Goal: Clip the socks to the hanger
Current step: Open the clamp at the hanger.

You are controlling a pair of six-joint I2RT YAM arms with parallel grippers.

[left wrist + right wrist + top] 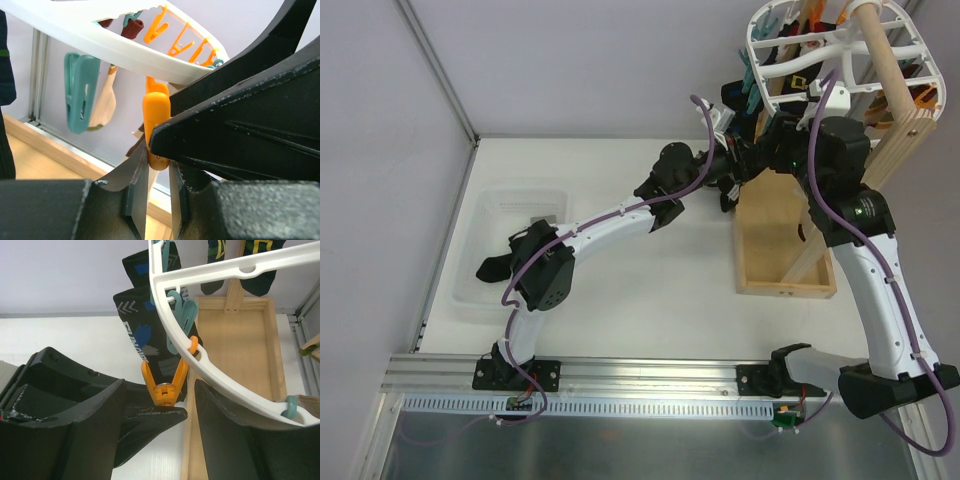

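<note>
The white oval hanger [757,50] hangs at the back right, with several socks [790,82] clipped to it. My left gripper [733,168] reaches up under its rim [100,47]. Its fingertips [157,167] close on the lower end of an orange peg [156,115], with no sock between them. My right gripper [762,150] is partly open, and its fingers [235,430] flank the same orange peg [165,387] below the frame [220,375]. A black sock with blue and white marks [140,335] hangs from a teal peg just behind.
The wooden stand's tray base [785,272] and pole [890,90] carry the hanger. A translucent basket [510,245] sits at the left with a dark item inside. A free teal peg [80,92] hangs left of the orange one.
</note>
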